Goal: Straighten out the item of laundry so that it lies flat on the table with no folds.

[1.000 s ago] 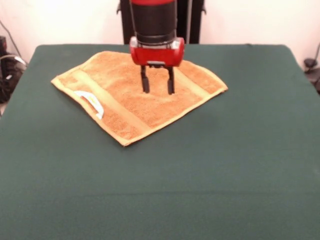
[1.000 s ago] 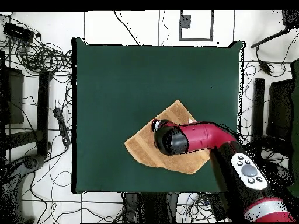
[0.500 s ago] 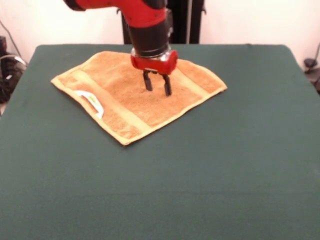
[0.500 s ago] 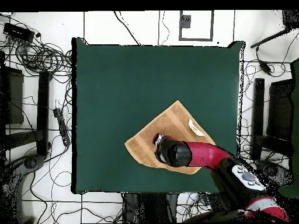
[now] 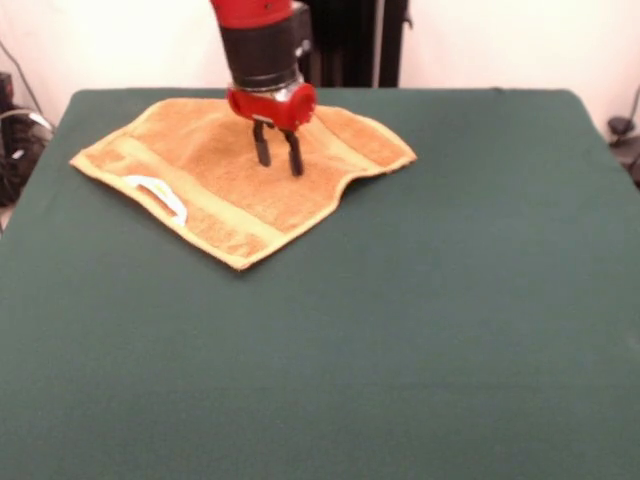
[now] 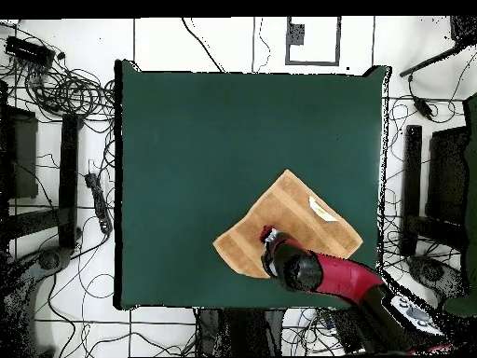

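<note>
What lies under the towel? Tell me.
The towel lies on the green table, the gripper pressing on it. Nothing else shows around its edges; anything beneath the cloth is covered.

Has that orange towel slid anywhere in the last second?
Yes. In the front view the towel has shifted left, toward the table's left edge, under the gripper.

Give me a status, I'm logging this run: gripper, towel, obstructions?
Gripper open, fingertips down on the towel. Towel spread on the table, one edge rippled. Nothing in the way.
</note>
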`<move>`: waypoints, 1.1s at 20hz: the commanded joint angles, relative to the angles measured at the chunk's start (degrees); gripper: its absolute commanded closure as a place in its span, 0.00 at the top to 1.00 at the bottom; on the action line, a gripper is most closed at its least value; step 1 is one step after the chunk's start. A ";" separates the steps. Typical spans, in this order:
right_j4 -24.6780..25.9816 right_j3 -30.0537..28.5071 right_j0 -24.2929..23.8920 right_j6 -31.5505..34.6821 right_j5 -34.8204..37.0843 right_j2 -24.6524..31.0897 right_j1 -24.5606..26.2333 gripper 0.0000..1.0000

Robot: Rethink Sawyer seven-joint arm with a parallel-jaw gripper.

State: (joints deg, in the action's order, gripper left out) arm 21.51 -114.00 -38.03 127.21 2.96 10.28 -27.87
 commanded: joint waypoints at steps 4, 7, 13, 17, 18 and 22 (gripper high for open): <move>-9.40 7.47 9.47 12.42 -7.69 -10.38 7.00 1.00; -13.51 13.25 12.17 10.97 -6.45 -12.62 5.58 1.00; -13.99 21.32 11.37 4.21 1.46 -12.28 3.69 1.00; -12.15 24.84 11.28 3.24 2.24 -13.10 3.38 1.00; -11.61 25.55 11.10 2.85 3.02 -13.02 3.19 1.00; -10.18 28.78 12.22 1.87 6.62 -14.76 2.66 1.00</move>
State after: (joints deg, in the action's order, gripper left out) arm 13.06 -99.17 -27.40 127.21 6.42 -2.53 -26.08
